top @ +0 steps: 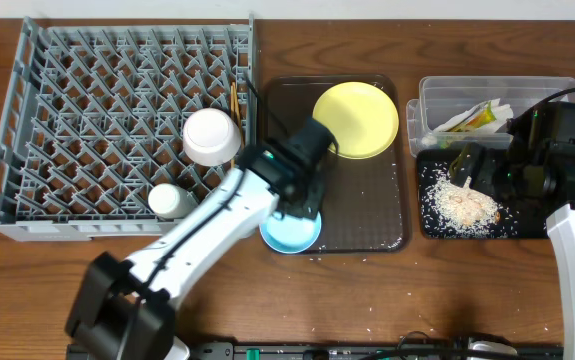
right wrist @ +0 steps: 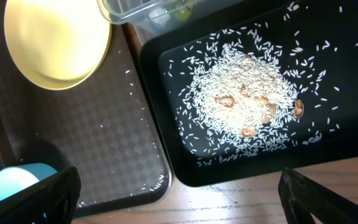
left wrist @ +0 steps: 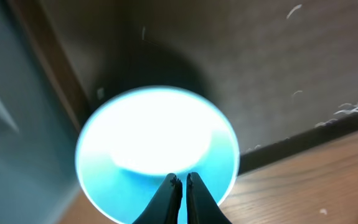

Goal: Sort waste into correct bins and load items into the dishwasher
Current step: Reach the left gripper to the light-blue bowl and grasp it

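Loading of the dish rack [top: 7, 130] is judged to be the step in hand. A white bowl [top: 212, 137] and a small white cup [top: 172, 200] stand on its pegs. The waste appears sorted: a green-and-orange wrapper [top: 477, 117] lies in the clear tub [top: 447, 95], and the rice scraps [right wrist: 241, 106] lie heaped in the black tray [top: 429, 222]. The item under attention is the light blue bowl [top: 289, 237]. It sits at the near left corner of the brown serving tray [top: 367, 200], overlapping the tray's edge toward the worktop [top: 467, 290] and just beside the rack's right wall. The left pincer [left wrist: 180, 182] is over the bowl's far rim with its jaws drawn to a hairline slit. Whether the rim is pinched between them cannot be told, as the bowl's inside is washed out in the wrist view. The right pincer [right wrist: 179, 177] hangs over the black tray with its jaws spread wide, holding nothing. The bowl appears to rest mouth upward. Being round, it has no long axis in plan, and its axis of symmetry stands upright. The next move calls for a confirmed hold on the rim, a lift clear of the tray lip and rack wall, and a short carry leftward to free pegs. The yellow plate [top: 357, 120] is still on the brown tray, yet to be loaded.
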Action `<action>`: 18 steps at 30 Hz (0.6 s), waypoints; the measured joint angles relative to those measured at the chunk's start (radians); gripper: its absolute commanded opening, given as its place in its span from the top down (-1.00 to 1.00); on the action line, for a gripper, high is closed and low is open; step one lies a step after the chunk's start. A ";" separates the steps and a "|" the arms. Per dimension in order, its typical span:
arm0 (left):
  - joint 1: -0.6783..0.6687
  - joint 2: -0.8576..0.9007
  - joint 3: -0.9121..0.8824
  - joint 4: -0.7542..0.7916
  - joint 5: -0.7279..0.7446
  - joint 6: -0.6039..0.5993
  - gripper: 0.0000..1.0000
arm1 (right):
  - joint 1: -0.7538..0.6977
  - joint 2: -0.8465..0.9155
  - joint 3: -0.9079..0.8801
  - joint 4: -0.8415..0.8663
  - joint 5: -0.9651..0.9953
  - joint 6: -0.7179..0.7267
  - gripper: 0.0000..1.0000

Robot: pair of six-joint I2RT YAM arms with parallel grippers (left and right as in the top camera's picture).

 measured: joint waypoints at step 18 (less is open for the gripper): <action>-0.085 0.180 -0.140 0.464 0.145 -0.187 0.85 | 0.000 0.000 0.000 0.000 0.000 0.000 -0.98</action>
